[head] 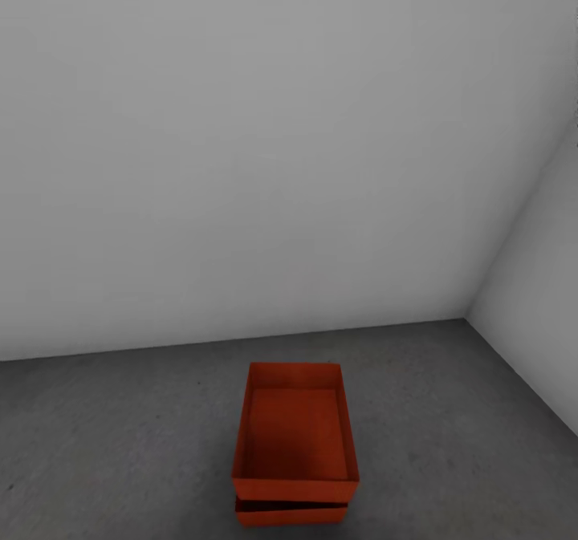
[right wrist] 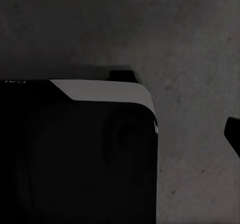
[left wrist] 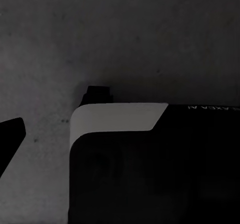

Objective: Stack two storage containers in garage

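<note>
Upper bin (head: pixel 295 436) sits stacked on lower bin (head: pixel 291 513) on the concrete floor (head: pixel 120 444) near the white wall (head: pixel 241 163). State of both claws: cannot tell.

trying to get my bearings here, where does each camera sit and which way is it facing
Head view: on the robot's head, looking forward and down at the stacked upper container and lower container on the floor by white walls.
Left wrist view: near the left gripper, facing down at the floor beside the robot's dark base.
Right wrist view: near the right gripper, likewise.
Shared: both wrist views show the base; all show the concrete.
</note>
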Robot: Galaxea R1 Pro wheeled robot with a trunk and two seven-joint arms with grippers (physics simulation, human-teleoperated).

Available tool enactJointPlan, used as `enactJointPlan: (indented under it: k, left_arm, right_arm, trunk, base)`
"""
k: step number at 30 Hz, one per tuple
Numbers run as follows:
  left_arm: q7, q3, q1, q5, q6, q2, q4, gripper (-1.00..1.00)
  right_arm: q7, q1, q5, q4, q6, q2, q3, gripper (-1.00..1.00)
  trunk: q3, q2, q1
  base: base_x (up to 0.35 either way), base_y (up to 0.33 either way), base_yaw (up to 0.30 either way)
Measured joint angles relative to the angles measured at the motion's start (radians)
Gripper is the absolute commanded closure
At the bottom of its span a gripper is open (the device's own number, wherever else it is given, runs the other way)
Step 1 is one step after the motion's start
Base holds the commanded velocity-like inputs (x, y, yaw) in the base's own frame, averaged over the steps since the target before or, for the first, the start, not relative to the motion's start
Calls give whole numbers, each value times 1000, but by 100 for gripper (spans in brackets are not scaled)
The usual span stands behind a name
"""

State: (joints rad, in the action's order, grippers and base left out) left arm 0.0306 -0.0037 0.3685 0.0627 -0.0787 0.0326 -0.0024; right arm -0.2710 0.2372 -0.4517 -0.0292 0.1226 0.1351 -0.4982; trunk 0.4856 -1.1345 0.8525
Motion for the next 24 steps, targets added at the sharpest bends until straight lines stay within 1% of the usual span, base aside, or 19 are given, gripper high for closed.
enactJointPlan:
  k: [7,11,24]
  left_arm:
    - [-2,0,-10,-1,0,-2,0,-100]
    - [-3,0,-12,0,0,-3,0,-100]
    - [-4,0,-13,-1,2,-6,0,-100]
  right_arm:
    - [4,-13,0,0,2,-1,0,-100]
    - [18,-20,0,0,7,-1,0,-100]
    - [34,-22,0,-1,9,-2,-1,-100]
  trunk:
    - [-11,0,0]
    - [-17,0,0]
    - [-38,0,0]
  base:
    - [0,0,0]
    - [0,0,0]
    - [0,0,0]
